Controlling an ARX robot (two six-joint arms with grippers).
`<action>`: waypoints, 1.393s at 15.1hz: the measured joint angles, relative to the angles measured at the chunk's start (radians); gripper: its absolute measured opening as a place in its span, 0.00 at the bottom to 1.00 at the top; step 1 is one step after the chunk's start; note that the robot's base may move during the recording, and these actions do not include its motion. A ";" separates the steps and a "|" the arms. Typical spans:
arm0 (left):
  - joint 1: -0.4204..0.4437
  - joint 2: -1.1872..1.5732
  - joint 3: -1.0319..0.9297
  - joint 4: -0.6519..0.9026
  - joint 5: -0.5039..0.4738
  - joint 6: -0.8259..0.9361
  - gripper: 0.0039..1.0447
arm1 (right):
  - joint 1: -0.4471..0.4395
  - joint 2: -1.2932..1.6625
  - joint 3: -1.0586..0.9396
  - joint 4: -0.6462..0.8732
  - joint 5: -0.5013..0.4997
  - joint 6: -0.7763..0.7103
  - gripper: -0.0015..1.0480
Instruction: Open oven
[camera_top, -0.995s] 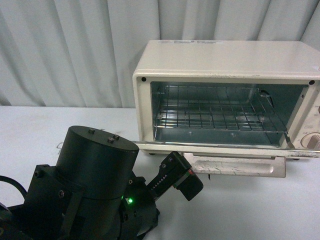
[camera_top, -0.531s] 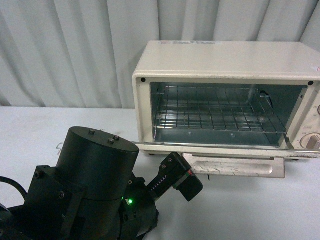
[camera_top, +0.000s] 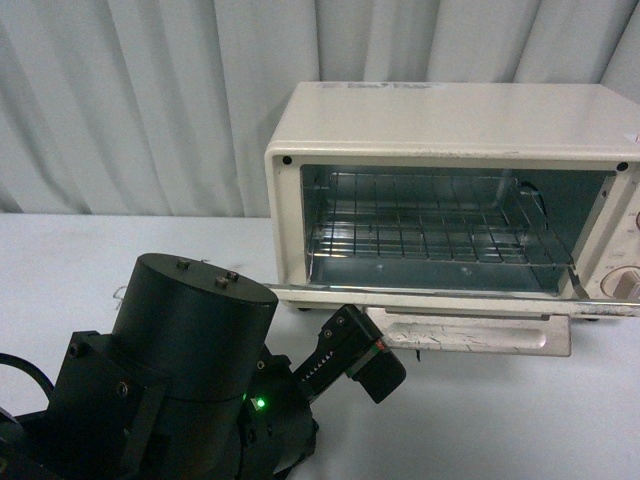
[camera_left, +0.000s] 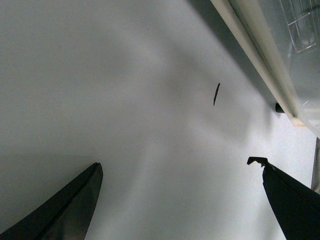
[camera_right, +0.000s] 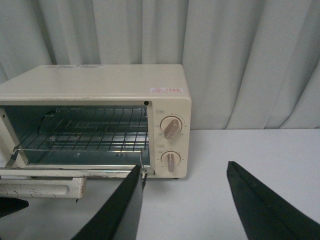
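Note:
The cream-white oven (camera_top: 450, 115) stands on the white table with its door dropped partway down; the beige bar handle (camera_top: 470, 335) lies in front of it, and the wire rack (camera_top: 420, 235) shows inside. My left gripper (camera_left: 176, 163) is open over bare table, with the oven's door edge (camera_left: 260, 55) to one side. My right gripper (camera_right: 184, 166) is open and empty, held off from the oven (camera_right: 100, 80), facing its two dial knobs (camera_right: 171, 127). The lowered handle (camera_right: 40, 189) is apart from both fingers.
My left arm's black housing (camera_top: 200, 380) fills the near left of the front view. Grey curtains (camera_top: 130, 100) hang behind the table. A small dark mark (camera_left: 216, 94) lies on the table near the oven's foot (camera_left: 279, 107).

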 joint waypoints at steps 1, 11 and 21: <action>0.000 0.000 0.000 0.000 0.000 0.000 0.94 | 0.000 0.000 0.000 0.000 0.000 0.000 0.61; 0.069 -0.134 -0.309 0.238 -0.041 0.089 0.94 | 0.000 0.000 0.000 0.000 0.000 0.000 0.94; 0.340 -0.731 -0.620 0.415 -0.281 0.819 0.64 | -0.001 0.000 0.000 -0.002 0.002 0.000 0.94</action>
